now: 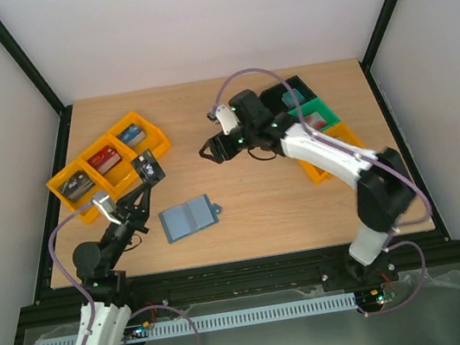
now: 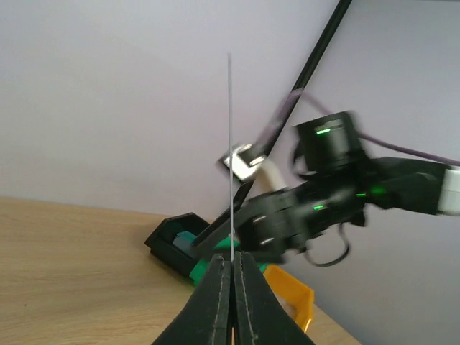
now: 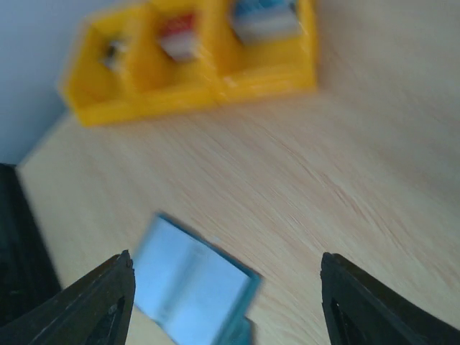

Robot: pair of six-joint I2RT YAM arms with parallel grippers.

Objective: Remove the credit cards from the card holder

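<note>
Seen from above, a yellow tray [image 1: 59,187] lies near the left edge of the tabletop [image 1: 262,211]. Its three compartments hold a grey block [image 1: 79,186], a red block [image 1: 105,160] and a blue block [image 1: 130,136]. A black tray [image 1: 274,94], a green tray [image 1: 322,108] and an orange tray [image 1: 315,169] sit by the right edge, partly hidden by the right arm [image 1: 332,156]. The card holder [image 1: 188,219] lies open and flat near the front edge, left of centre. The left arm [image 1: 96,264] reaches up from its base, with the left gripper [image 1: 148,163] raised beside the yellow tray. The right gripper [image 1: 208,152] hovers over the middle of the tabletop with its jaws apart. In the left wrist view the fingers are pressed together on a credit card [image 2: 230,144], which stands upright and is seen edge-on as a thin line. The right wrist view is blurred. Its two fingers [image 3: 108,302] are spread wide above the open, pale blue card holder, and the yellow tray lies beyond.
</note>
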